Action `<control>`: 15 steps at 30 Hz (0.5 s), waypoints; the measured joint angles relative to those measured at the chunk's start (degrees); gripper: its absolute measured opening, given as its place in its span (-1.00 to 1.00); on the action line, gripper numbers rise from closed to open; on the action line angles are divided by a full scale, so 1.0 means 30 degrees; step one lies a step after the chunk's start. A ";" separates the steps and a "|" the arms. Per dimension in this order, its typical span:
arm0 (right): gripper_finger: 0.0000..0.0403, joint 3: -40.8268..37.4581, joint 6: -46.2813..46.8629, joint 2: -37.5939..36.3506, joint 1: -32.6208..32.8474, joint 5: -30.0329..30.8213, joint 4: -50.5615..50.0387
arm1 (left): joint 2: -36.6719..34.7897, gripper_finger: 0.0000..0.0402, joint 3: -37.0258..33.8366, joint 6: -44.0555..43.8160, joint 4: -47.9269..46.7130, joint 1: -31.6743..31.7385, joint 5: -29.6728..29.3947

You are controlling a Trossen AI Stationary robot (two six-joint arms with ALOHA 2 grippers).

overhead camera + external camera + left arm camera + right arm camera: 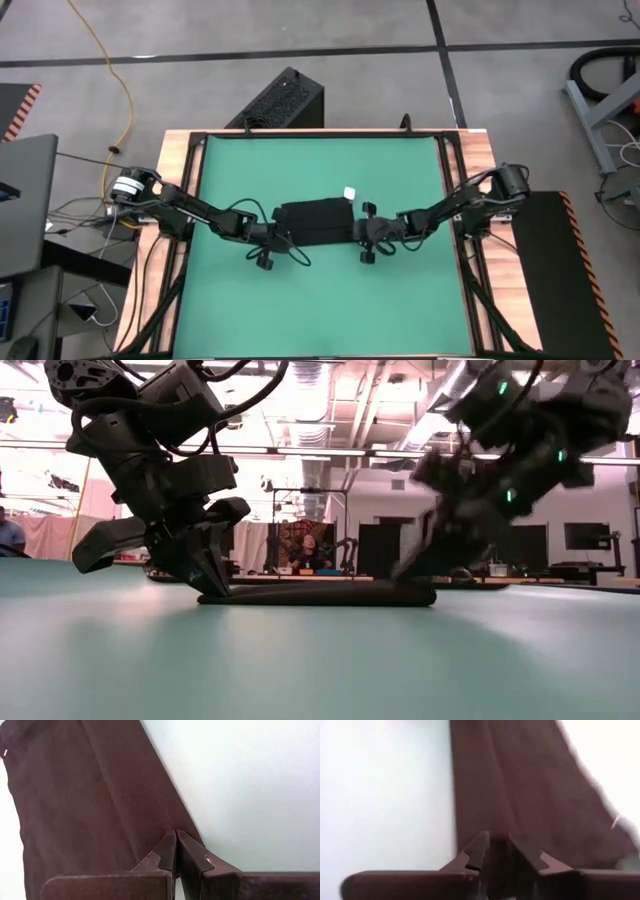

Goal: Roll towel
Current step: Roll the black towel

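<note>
towel (314,221): black cloth lying flat and low near the middle of the green mat (320,300), long axis running between the two arms; in the low view (320,594) it reads as a thin dark strip on the mat surface
tag: small white tag (350,192) at the towel's far edge, toward the right-arm end, lying on the mat just outside the cloth
left gripper (272,233): at the towel's left short end, tips down at mat level; low view shows it (205,582) planted right on the end of the strip
left jaws: pressed together, tips meeting at the towel's corner edge in the left wrist view (175,851); looks like a pinch on the cloth edge, though how much cloth sits between the tips is hidden
right gripper (368,236): at the towel's right short end, mirrored to the left one, tips down at the mat
right jaws: drawn in close with a narrow dark gap between them, cloth seen behind that gap in the right wrist view (499,851); opening, not pinching the towel's end
right arm in low view: motion-blurred (480,490), tip detail can't be read there
table: wooden frame (170,170) around the mat, both arms reaching in from opposite side edges
background: black box (280,100) on the floor beyond the table's far edge; yellow cable (112,70) on the floor at far left
</note>
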 joint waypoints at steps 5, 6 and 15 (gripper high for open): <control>-0.24 0.0058 -0.1505 -0.2241 0.0067 0.0016 0.0036 | 0.0007 -1.00 -0.0001 0.0007 -0.0003 0.0002 -0.0030; -0.16 0.0058 -0.1865 -0.2544 0.0150 -0.0252 0.0029 | 0.0007 -1.00 -0.0007 0.0015 -0.0003 0.0002 -0.0044; 0.12 0.0080 -0.4586 -0.1624 0.0988 -0.1388 -0.0449 | 0.0007 -1.00 -0.0011 0.0073 -0.0170 0.0002 -0.0153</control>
